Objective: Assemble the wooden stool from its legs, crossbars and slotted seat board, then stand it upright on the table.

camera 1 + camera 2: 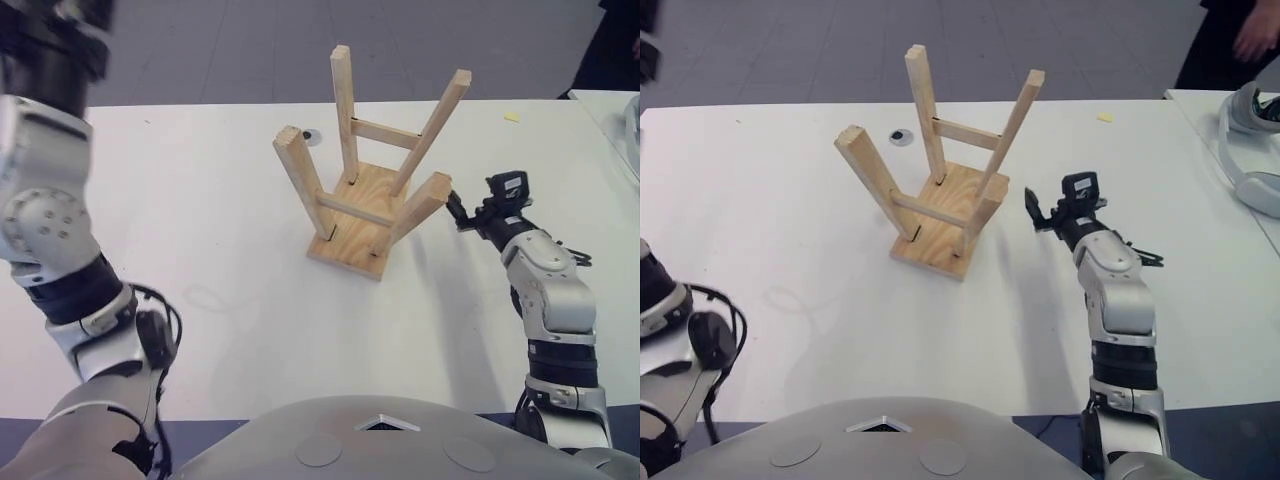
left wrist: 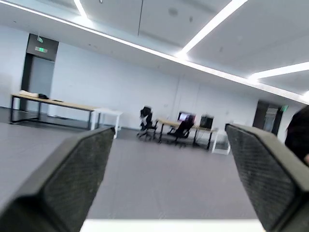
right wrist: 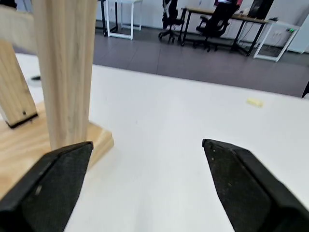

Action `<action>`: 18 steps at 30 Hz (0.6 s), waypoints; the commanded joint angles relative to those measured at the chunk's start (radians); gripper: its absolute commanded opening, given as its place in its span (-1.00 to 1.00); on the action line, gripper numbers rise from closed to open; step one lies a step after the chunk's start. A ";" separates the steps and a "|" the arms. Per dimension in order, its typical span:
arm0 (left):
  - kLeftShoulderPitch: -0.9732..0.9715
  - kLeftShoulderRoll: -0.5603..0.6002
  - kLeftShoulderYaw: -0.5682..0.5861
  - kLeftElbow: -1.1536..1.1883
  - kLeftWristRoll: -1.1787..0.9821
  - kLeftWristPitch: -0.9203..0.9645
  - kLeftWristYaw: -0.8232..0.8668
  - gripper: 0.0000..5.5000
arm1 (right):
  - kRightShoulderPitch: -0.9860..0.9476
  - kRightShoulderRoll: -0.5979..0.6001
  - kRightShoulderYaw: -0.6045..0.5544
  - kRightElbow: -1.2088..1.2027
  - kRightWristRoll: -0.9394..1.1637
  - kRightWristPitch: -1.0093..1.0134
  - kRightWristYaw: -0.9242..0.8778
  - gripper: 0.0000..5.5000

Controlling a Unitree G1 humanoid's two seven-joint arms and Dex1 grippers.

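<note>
The wooden stool (image 1: 365, 190) rests upside down near the middle of the white table (image 1: 200, 200). Its seat board (image 1: 940, 250) lies flat on the table, all legs point up, and crossbars (image 1: 385, 132) join them. My right gripper (image 1: 462, 210) is open, just right of the stool's nearest leg (image 1: 420, 205) and low over the table. In the right wrist view that leg (image 3: 65, 72) stands beside one finger, outside the right gripper (image 3: 145, 145), which holds nothing. My left gripper (image 2: 169, 129) is open and empty, raised high at the far left, facing the room.
A small black item (image 1: 312, 135) lies on the table just behind the stool. A yellow scrap (image 1: 511, 117) sits at the back right. A white headset (image 1: 1250, 150) rests on the neighbouring table at the right. Bare tabletop stretches to the left and front.
</note>
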 commanded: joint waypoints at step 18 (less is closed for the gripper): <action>0.223 -0.297 -0.493 -0.176 0.187 0.018 -0.094 0.54 | 0.232 0.103 -0.111 -0.329 -0.048 0.186 -0.210 0.54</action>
